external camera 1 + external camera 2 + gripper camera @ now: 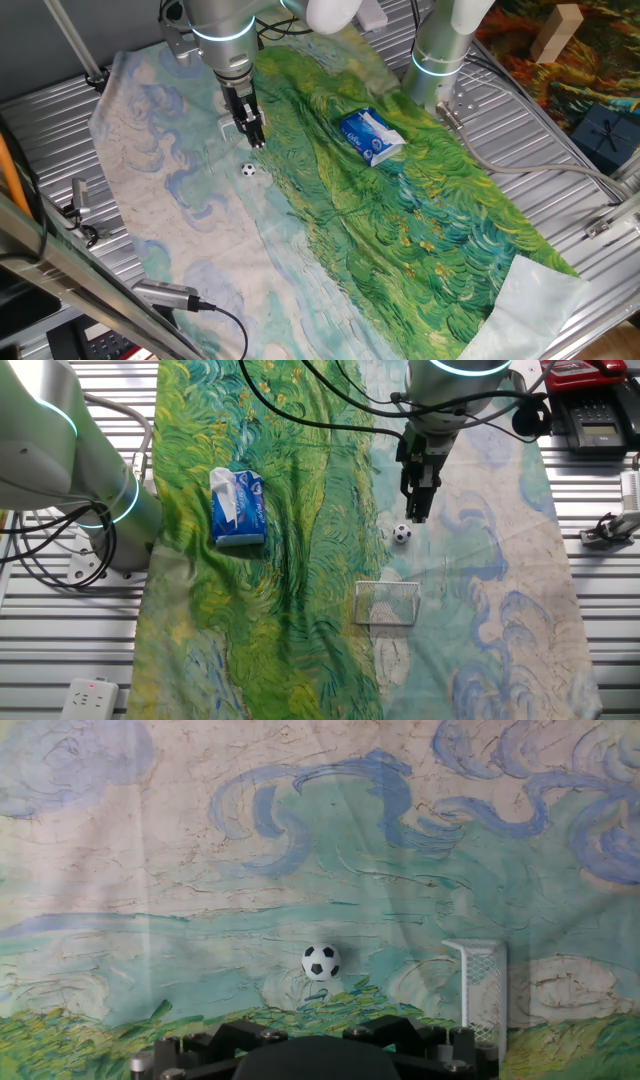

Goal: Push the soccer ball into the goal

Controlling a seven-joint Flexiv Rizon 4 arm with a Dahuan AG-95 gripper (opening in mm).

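The soccer ball (pixel 248 170) is a tiny white ball with black patches on the painted cloth. It also shows in the other fixed view (pixel 401 533) and in the hand view (pixel 321 961). The goal (pixel 387 603) is a small white net frame a short way from the ball. In the hand view the goal (pixel 480 985) stands to the ball's right. In one fixed view the goal (pixel 224 124) is faint, partly behind the fingers. My gripper (pixel 256 138) hangs just above and beside the ball, fingers together and empty; it also shows in the other fixed view (pixel 418 510). The hand view also shows the hand's dark body (pixel 320 1058).
A blue-and-white packet (pixel 370 135) lies on the green part of the cloth, also in the other fixed view (pixel 238 507). A second arm's base (pixel 440 60) stands at the table's edge. The cloth (pixel 420 230) covers a slatted metal table.
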